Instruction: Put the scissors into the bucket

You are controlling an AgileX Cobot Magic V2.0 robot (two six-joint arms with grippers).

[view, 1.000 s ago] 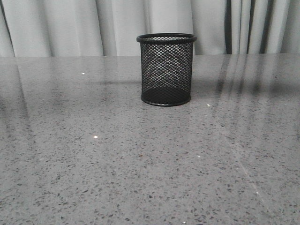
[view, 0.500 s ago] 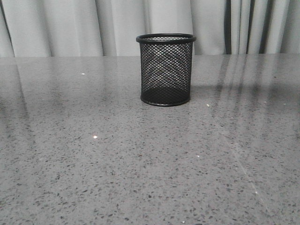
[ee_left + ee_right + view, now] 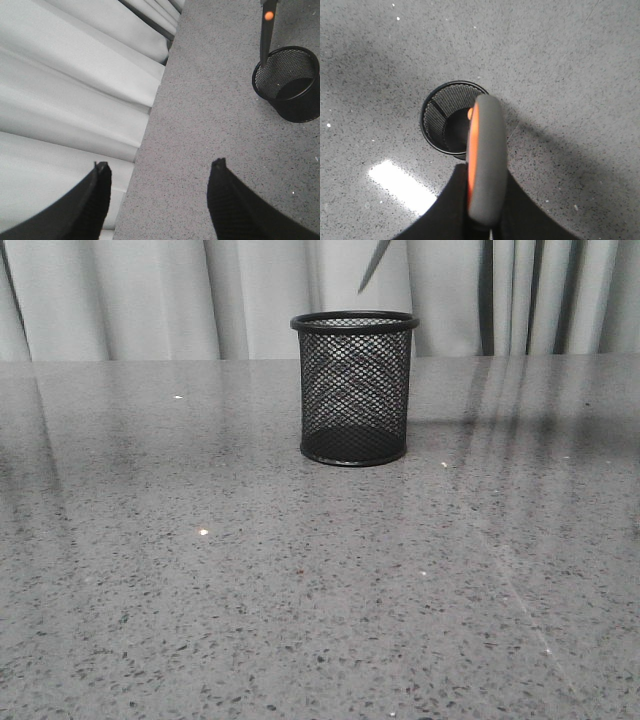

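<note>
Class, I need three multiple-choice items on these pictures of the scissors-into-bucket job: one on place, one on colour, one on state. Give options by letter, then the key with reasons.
1. Where are the scissors?
A. Lying on the table
B. In the air above the bucket
C. Deep inside the bucket

2. What colour lines the scissors' handle loop?
A. Orange
B. Green
C. Blue

3. How is the left gripper?
A. Shut on the bucket
B. Shut on the scissors
C. Open, holding nothing

Key: B, the blade tip hangs over the rim in front and left wrist views; A, an orange lining shows in the right wrist view; C, its fingers stand apart over bare table.
</note>
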